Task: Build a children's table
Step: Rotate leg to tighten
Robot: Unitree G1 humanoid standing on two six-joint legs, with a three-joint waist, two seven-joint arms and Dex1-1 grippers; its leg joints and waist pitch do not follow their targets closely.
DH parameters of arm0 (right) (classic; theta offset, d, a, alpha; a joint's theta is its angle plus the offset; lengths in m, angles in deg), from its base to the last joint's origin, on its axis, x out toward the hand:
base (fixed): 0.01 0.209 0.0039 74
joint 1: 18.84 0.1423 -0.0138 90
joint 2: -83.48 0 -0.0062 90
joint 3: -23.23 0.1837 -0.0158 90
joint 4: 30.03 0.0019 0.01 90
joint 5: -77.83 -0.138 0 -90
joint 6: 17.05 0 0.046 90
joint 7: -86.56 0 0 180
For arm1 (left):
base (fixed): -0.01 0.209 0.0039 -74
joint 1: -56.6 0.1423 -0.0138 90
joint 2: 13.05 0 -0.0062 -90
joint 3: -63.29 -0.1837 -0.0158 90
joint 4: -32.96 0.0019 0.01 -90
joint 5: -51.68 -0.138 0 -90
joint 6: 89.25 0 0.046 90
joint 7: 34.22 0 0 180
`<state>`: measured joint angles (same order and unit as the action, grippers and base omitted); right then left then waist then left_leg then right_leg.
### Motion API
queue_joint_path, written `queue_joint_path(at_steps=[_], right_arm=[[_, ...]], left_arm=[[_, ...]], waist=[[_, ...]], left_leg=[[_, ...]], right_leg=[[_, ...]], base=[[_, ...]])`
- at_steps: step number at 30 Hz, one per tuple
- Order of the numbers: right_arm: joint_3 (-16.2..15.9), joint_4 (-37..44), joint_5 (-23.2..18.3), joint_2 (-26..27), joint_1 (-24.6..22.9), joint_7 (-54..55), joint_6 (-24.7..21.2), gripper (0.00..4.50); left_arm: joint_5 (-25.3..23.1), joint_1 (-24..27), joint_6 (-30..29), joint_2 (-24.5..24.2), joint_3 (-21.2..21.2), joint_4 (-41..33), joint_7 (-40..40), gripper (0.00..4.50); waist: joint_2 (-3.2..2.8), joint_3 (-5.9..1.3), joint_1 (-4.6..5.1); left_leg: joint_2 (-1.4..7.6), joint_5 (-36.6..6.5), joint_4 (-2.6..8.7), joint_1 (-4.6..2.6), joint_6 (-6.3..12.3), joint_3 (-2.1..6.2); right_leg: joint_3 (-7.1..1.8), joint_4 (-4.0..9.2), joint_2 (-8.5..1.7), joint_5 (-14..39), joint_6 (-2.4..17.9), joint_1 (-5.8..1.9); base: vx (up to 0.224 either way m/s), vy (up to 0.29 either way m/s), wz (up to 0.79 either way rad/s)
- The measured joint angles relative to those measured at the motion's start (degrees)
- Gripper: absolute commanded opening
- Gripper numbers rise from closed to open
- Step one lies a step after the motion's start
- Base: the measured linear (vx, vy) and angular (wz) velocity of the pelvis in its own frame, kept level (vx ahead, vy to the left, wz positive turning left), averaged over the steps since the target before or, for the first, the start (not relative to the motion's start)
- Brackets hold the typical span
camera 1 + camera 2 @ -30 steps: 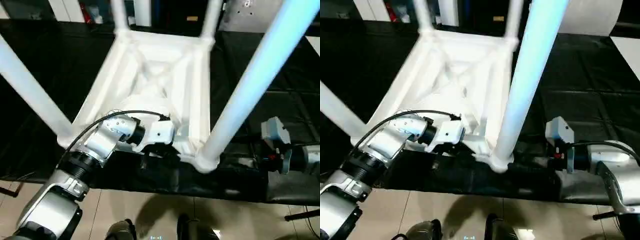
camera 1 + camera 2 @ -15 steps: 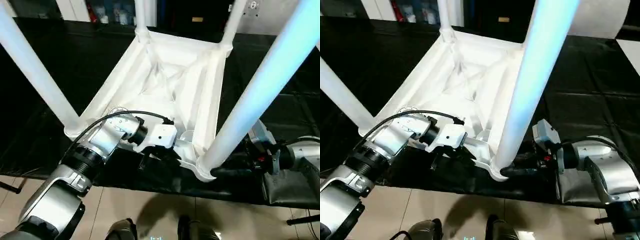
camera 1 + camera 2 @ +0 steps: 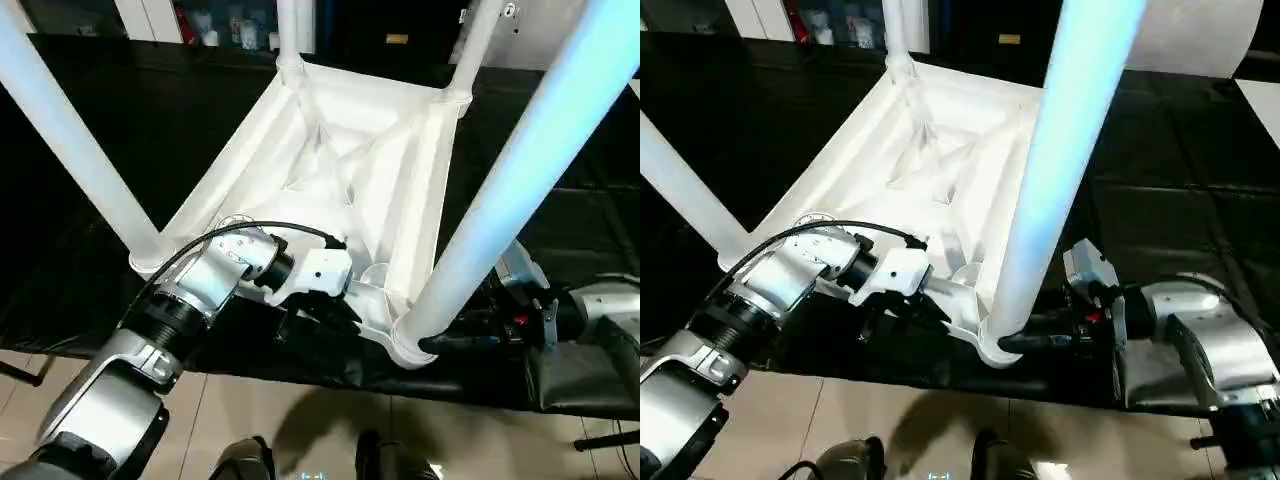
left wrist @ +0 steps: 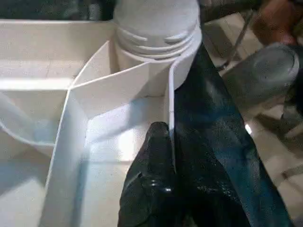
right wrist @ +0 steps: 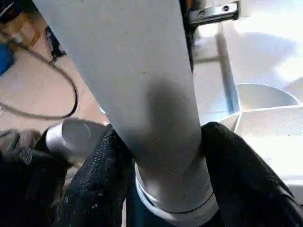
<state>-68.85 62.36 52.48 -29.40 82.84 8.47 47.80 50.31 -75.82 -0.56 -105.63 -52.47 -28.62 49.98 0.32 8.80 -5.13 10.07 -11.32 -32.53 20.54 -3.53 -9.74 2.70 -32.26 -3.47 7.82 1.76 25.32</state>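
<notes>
Table upside down, four legs pointing up.

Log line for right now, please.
white plastic table top upside down, four legs in | left gripper clamps rim | right gripper shut on near-right leg

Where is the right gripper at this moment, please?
In the right wrist view, the right gripper is shut on the base of the near right leg, just above its corner socket on the upturned top.
</notes>
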Motion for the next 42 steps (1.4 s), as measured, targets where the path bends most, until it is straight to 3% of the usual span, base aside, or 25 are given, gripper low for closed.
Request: queue_joint_path(at_steps=[4,8,13,20,21,24,26,32,37,42], right_arm=[[2.4,3.9,0.2,3.9,-3.0,8.8,-3.1,2.06],[5.9,6.2,2.8,10.5,-3.3,23.3,-6.2,2.05],[8.1,7.8,7.9,19.1,-2.4,39.6,-7.2,2.00],[9.5,8.7,17.1,35.2,2.6,67.3,-10.3,1.99],[9.5,8.8,17.9,35.9,2.8,69.3,-10.4,1.99],[9.5,9.3,19.5,37.6,3.1,72.8,-10.5,2.65],[9.5,9.7,19.9,38.5,3.1,74.1,-10.3,2.75],[9.6,10.1,18.1,36.5,2.4,70.7,-9.1,3.41],[10.7,10.3,11.8,28.0,1.0,58.0,-10.6,3.79],[10.8,9.8,6.9,14.5,-0.2,40.2,-11.4,4.22]], left_arm=[[-0.7,1.7,-6.0,0.5,1.8,-1.8,-4.0,0.00],[-1.8,1.8,-12.8,3.7,4.2,-2.4,-12.4,0.00],[-3.1,1.7,-18.9,9.3,6.4,-2.5,-22.4,0.00],[-6.5,-0.1,-22.7,18.5,8.5,0.4,-38.2,0.00],[-6.9,-0.1,-22.9,19.5,8.5,0.5,-39.6,0.00],[-7.2,-0.2,-23.3,21.1,8.4,0.6,-41.8,0.00],[-7.2,-0.2,-23.4,21.7,8.4,0.6,-42.3,0.00],[-7.2,-0.2,-22.6,21.2,8.5,0.4,-41.4,0.00],[-5.7,0.2,-20.5,18.1,8.5,0.0,-37.2,0.00],[-4.2,1.6,-14.0,11.5,7.2,-0.9,-27.5,0.00]], waist=[[0.04,0.03,0.47],[0.20,0.13,3.14],[0.12,0.08,4.98],[-0.13,-0.07,5.65],[-0.27,-0.15,5.57],[-0.53,-0.31,5.24],[-0.76,-0.45,4.94],[-0.95,-0.50,4.84],[-1.02,-0.46,4.94],[-1.00,-0.41,4.75]], left_leg=[[0.00,0.0,0.01,-0.17,-0.22,-0.06],[-0.08,0.0,0.05,-0.23,-0.63,-0.05],[-0.13,0.0,0.39,-0.24,-0.62,0.02],[-0.24,0.0,0.49,-0.17,-0.59,0.01],[-0.25,0.0,0.49,-0.24,-0.59,-0.01],[-0.33,0.0,0.69,-0.14,-0.32,-0.04],[-0.33,0.0,0.78,-0.18,-0.06,-0.04],[-0.23,0.0,0.99,-0.19,-0.05,0.02],[-0.21,0.0,0.97,-0.21,-0.04,-0.01],[-0.10,0.0,0.93,-0.21,-0.01,0.01]], right_leg=[[-0.04,0.01,0.00,0.2,-0.4,-0.34],[-0.06,0.34,-0.02,0.3,-0.5,-0.36],[0.11,1.14,0.00,0.3,-0.5,-0.39],[-0.02,1.27,-0.03,0.3,-0.5,-0.33],[-0.07,1.27,-0.03,0.3,-0.5,-0.35],[-0.21,1.20,-0.03,0.1,-0.4,-0.37],[-0.19,1.10,-0.01,-0.2,-0.1,-0.35],[-0.06,1.01,0.09,-0.2,-0.1,-0.26],[-0.05,1.01,0.08,-0.2,-0.2,-0.24],[0.05,0.96,0.14,-0.1,-0.3,-0.25]], base=[[0.000,0.000,0.00],[0.000,0.000,0.00],[0.000,0.000,0.00],[0.000,0.000,0.00],[0.000,0.000,0.00],[0.035,0.004,0.05],[0.000,0.000,0.00],[0.000,0.000,0.00],[0.000,0.000,0.00],[0.000,0.000,0.00]])
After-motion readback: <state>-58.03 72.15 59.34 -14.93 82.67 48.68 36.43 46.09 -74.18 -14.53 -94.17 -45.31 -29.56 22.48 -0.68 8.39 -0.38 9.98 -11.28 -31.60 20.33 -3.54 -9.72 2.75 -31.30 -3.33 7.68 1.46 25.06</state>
